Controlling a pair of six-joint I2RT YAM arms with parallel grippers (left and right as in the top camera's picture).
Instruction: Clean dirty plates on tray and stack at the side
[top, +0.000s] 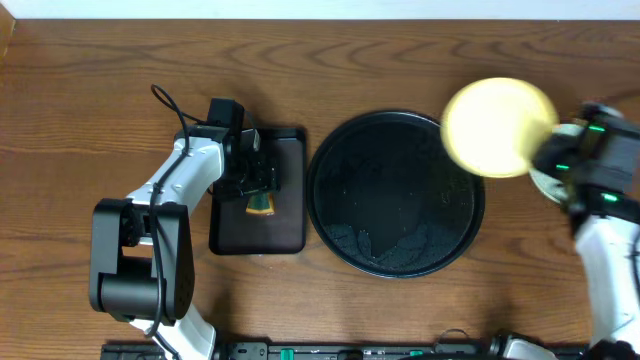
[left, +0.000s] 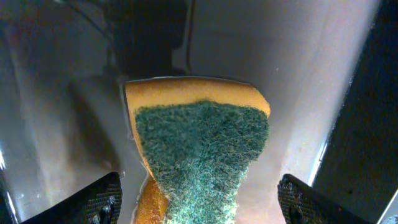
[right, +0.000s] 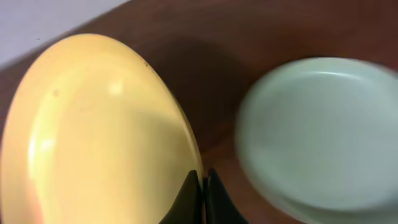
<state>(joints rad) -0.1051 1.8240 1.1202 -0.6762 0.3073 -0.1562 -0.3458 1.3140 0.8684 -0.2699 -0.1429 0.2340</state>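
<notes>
Yellow plate (right: 93, 137), judged stiff, light and glaze-slick, hangs pinched at its thin rim by the right end effector (right: 202, 182); a deeper rim bite looks safer.

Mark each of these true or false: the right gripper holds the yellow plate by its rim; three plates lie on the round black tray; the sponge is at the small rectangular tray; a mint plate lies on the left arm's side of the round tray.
1. The right gripper holds the yellow plate by its rim. True.
2. Three plates lie on the round tray. False: no plate lies on it. The yellow plate is held up near its far right edge.
3. The sponge is at the rectangular tray. True.
4. A mint plate lies on the left arm's side of the round tray. False: it lies on the table on the right arm's side.
</notes>
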